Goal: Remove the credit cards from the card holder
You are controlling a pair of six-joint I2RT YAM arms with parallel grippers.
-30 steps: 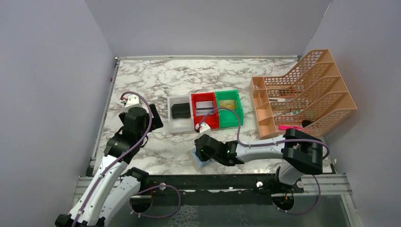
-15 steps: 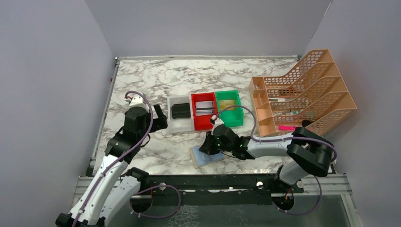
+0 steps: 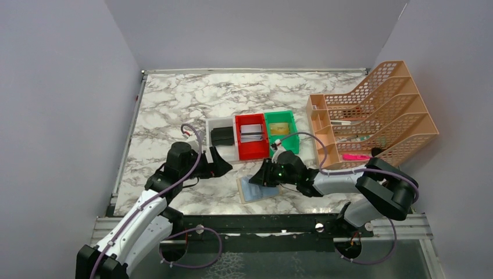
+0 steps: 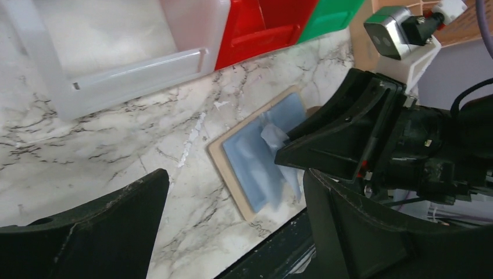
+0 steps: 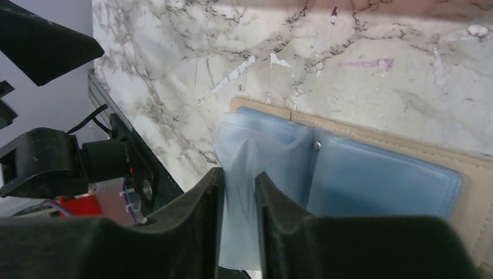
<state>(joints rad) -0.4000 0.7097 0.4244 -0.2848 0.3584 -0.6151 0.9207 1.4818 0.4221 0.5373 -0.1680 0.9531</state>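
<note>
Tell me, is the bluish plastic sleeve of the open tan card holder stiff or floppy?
Likely floppy: the bluish plastic sleeve curls up where the right hand pinches it. The thin tan card holder looks light, so it may slide along.

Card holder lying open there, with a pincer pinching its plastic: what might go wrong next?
The right pincer pinches a floppy sleeve, perhaps no card; pulling may lift the whole card holder, since the open left pincer isn't pinning it. It also lies near the table's front edge and might slide off.
</note>
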